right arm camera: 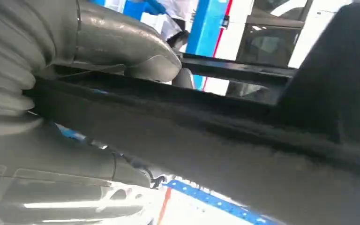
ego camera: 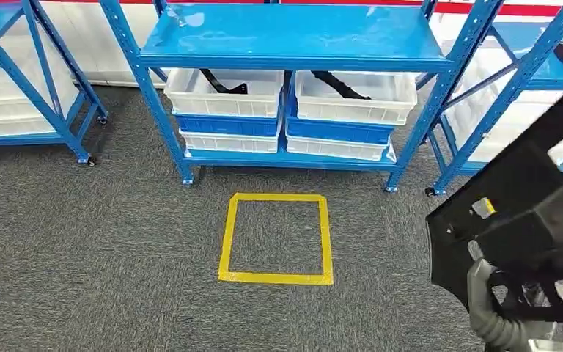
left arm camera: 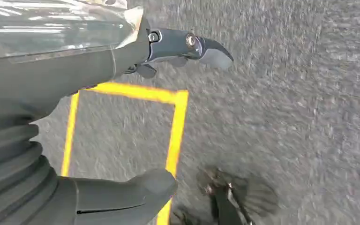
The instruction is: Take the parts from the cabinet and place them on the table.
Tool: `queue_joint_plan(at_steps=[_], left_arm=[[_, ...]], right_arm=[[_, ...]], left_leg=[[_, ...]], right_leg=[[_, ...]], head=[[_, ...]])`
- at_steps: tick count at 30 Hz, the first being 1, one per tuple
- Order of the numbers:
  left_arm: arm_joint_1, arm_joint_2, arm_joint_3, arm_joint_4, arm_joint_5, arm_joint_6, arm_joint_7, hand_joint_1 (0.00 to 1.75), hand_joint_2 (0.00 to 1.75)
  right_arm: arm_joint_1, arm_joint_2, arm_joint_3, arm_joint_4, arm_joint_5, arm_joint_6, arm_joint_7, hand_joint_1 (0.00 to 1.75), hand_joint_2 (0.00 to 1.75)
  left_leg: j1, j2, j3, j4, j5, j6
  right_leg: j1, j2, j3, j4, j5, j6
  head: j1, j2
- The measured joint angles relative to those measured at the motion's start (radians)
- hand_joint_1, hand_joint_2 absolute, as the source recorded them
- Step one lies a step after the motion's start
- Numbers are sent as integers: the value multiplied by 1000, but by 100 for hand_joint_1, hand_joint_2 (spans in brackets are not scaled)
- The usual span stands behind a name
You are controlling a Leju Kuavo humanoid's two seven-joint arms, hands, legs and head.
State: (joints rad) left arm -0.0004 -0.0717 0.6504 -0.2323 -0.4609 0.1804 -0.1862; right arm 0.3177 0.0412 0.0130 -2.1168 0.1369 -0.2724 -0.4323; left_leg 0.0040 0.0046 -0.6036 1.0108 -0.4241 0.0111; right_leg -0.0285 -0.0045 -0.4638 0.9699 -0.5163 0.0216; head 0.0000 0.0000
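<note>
Right hand point(ego camera: 495, 312) grips a large black part point(ego camera: 528, 213), low at the right of the head view; its grey thumb and fingers clamp the part's edge in the right wrist view, so the grasp reads as firm; the part's long axis runs from the hand up and away to the right, tilted, with cut-outs through it. Left hand point(left arm camera: 136, 126) hangs over the carpet point(ego camera: 117, 242) holding nothing, fingers apart, with the yellow taped square point(ego camera: 276, 236) beneath it. Ahead stands the blue cabinet point(ego camera: 293, 37); white bins point(ego camera: 223, 95) on its lower shelf hold further black parts point(ego camera: 341, 84). No table is visible; judgement: the carried part is clear of the cabinet and the placing step remains; the right arm alone bears it. Open carpet lies between robot and cabinet; the cabinet's upright point(ego camera: 509, 92) stands near the part's far end, the edge to watch when turning.
</note>
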Motion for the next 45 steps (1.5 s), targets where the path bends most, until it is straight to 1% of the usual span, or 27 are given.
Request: queue_joint_plan(at_steps=[2,3,5,7,9,10,11,12,14,16,18,19,20,22,24,25,27,30,31,32,35,36,38,40,41,42,45], left_arm=[[5,-5,0,3,-13,0,6,0,175],[8,-5,0,4,-17,0,9,0,175],[9,-6,0,5,-22,5,16,0,175],[10,-6,0,5,-24,7,19,0,175],[13,-5,1,5,-24,10,19,0,175],[14,-5,4,4,-24,11,17,0,175],[15,-5,8,-1,-21,17,15,0,175],[16,-6,11,-5,-21,26,12,0,175],[24,-8,20,-18,-22,41,14,0,175],[43,-17,29,-43,-38,44,39,0,175],[64,-25,39,-93,-67,31,83,0,175],[81,-31,45,-129,-93,11,112,0,175],[93,-36,50,-158,-118,-7,133,0,175],[110,-46,62,-204,-144,-27,151,0,175],[117,-52,68,-230,-157,-36,161,0,175],[119,-53,69,-242,-161,-40,162,0,175],[122,-54,75,-253,-187,-51,164,0,175],[125,-48,76,-250,-254,-68,160,0,175],[127,-45,77,-248,-266,-71,156,0,175],[130,-44,76,-243,-291,-73,147,0,175],[130,-39,76,-240,-302,-74,142,0,175],[130,-36,76,-240,-302,-74,142,0,175],[130,-34,76,-239,-303,-75,142,0,175],[130,-31,76,-239,-304,-75,142,0,175],[127,-30,76,-238,-304,-71,137,0,175],[123,-28,79,-238,-304,-60,127,0,175],[105,-26,114,-227,-299,-18,86,0,175]], right_arm=[[15,10,0,-9,12,6,10,175,175],[24,15,-1,-13,19,7,14,175,175],[39,21,-2,-17,30,7,23,175,175],[52,27,-4,-19,35,8,29,175,175],[63,32,-6,-21,34,16,40,175,175],[64,33,-8,-20,31,27,47,175,175],[64,33,-11,-19,24,45,54,175,175],[62,33,-12,-16,17,59,58,175,175],[51,33,-12,-1,2,85,59,175,175],[41,28,-11,27,-16,94,50,175,175],[36,19,-7,54,-37,78,30,175,175],[31,14,-3,69,-48,56,21,175,175],[28,11,0,80,-56,35,16,175,175],[29,8,6,91,-63,9,13,175,175],[28,7,8,97,-63,-4,12,175,175],[29,6,8,99,-61,-13,12,175,175],[31,6,16,99,-44,-39,13,175,175],[59,7,33,99,-7,-88,39,175,175],[64,8,35,99,2,-93,44,175,175],[71,8,43,97,17,-100,57,175,175],[82,8,55,95,22,-102,64,175,175],[83,8,56,95,23,-102,65,175,175],[87,8,56,95,25,-102,67,175,175],[87,8,57,95,26,-102,69,175,175],[87,8,58,95,26,-101,71,175,175],[86,7,59,95,24,-96,73,175,175],[71,2,73,106,-18,-60,49,175,175]], left_leg=[[3,-3,-26,88,-118,-9],[3,-3,-43,156,-172,-13],[4,-3,-63,265,-223,-19],[7,-3,-46,290,-182,-20],[11,-3,38,189,-105,-20],[13,-3,96,109,-95,-18],[10,-6,158,13,-124,-15],[8,-8,177,-28,-139,-9],[0,-8,157,-26,-137,1],[7,1,146,-38,-110,27],[4,4,121,-37,-89,42],[3,6,103,-37,-74,42],[2,8,86,-36,-62,42],[1,10,54,-30,-37,38],[3,10,22,-22,-16,32],[3,9,8,-16,-7,27],[-3,7,-5,-7,7,14],[-1,7,-10,-12,36,-6],[3,4,-15,-9,36,-9],[6,-2,-34,35,-49,-17],[8,-3,-79,230,-197,-27],[8,-3,-84,284,-203,-28],[7,-3,-42,278,-134,-24],[7,-3,67,140,-81,-17],[7,-8,139,43,-106,-9],[3,-9,175,-21,-125,-6],[-5,-8,158,-36,-127,8]], right_leg=[[6,-2,-21,0,17,-24],[8,-2,-34,1,27,-26],[11,-3,-53,4,47,-26],[11,-3,-84,12,64,-21],[9,-3,-115,26,79,-13],[9,-2,-127,32,84,-11],[15,-1,-138,44,90,-2],[17,-1,-143,47,96,6],[14,-4,-148,42,116,20],[13,-3,-155,50,113,30],[13,-1,-184,123,15,12],[13,-1,-202,209,-50,5],[12,-1,-214,284,-83,9],[11,-1,-200,346,-65,34],[8,-1,-114,255,2,60],[5,-1,-41,155,13,62],[17,4,63,-10,-48,34],[21,3,37,-7,-41,9],[8,1,30,-11,-32,-2],[7,-1,9,-9,-14,-24],[14,-2,-30,-7,18,-34],[16,-3,-45,-5,28,-33],[18,-3,-72,7,47,-27],[18,-2,-102,23,59,-21],[18,-2,-109,31,65,-18],[28,-3,-116,38,69,-12],[23,-7,-132,38,97,12]], head=[[-7,0],[-8,0],[-8,0],[-8,0],[-9,0],[-9,0],[-10,0],[-7,0],[-8,0],[-7,0],[1,0],[4,0],[3,0],[3,0],[3,0],[3,0],[2,0],[0,0],[1,0],[-4,0],[-8,0],[-8,0],[-8,0],[-10,0],[-9,0],[-7,0],[-8,0]])
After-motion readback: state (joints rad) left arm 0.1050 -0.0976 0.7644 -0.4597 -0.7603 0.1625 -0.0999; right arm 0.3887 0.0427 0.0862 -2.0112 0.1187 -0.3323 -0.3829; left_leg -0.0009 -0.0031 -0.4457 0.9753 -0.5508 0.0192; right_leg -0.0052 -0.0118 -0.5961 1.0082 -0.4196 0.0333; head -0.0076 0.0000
